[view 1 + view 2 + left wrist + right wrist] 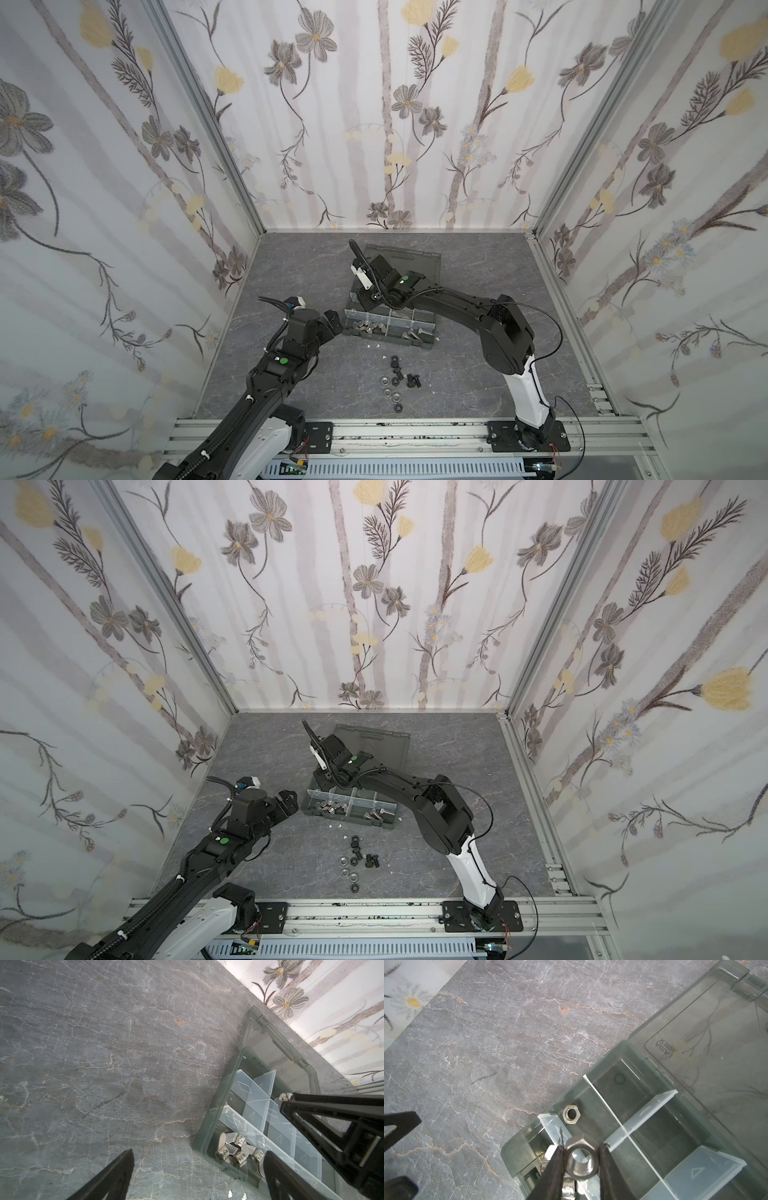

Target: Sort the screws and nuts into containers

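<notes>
My right claw [581,1148] looks clamped on a shiny silver hex nut [581,1160]. I judge it is held over the dark grey plastic organiser box [612,1051] to drop beside the matching silver nut [570,1114] in the middle cell along the box's left side. That arm reaches across over the box, wrist bent down. My left claw [198,1152] hangs spread wide beside the box. Loose black screws and nuts [397,374] wait on the grey marbled surface [311,374].

The smoky lid [708,1047] carries one embossed brand mark, upside down in the right wrist view; its letters look like "LARIA", and the small characters beside them are too fine to read. The wing nuts [236,1151] bear stamped marks that are illegible. The dividers [695,1172] show embossed triangles.
</notes>
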Controlling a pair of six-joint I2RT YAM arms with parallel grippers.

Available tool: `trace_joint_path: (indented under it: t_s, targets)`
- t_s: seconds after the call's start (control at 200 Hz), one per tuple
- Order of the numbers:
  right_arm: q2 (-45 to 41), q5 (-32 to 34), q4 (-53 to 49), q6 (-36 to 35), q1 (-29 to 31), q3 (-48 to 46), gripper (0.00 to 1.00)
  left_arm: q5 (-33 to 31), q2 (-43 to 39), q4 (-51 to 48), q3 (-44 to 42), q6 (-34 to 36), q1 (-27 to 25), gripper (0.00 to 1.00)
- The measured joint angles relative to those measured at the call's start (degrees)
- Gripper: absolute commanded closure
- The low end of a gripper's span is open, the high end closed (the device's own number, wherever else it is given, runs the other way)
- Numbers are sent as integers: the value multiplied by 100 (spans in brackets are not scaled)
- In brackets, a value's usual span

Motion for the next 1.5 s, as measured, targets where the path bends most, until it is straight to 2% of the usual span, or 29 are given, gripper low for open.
trace_joint_path:
  t_s: [0.095, 0.255, 0.545, 0.724, 1.099, 1.264, 1.499]
  targets:
    - [13, -13, 2, -7, -4, 0, 38, 0, -7, 0, -4, 0, 0, 0]
    - [15, -13, 7, 11, -4, 2, 31, 0, -9, 0, -7, 0, 0, 0]
    - [-13, -37, -2, 55, -11, 0, 29, 0, -15, 0, -11, 0, 0, 0]
    - [-367, -55, 42, 57, -4, -120, 29, 105, 11, 0, -11, 0, 0, 1]
    - [-1436, 61, 286, 164, -11, -1263, 28, 780, 20, 109, -74, 39, -46, 10]
    - [-1932, 107, 343, 254, -39, -1878, 28, 1051, -63, 151, -229, -33, -354, 12]
    - [-2564, 313, 487, 402, -122, -2618, 27, 1095, 48, 175, -282, -258, -1314, 14]
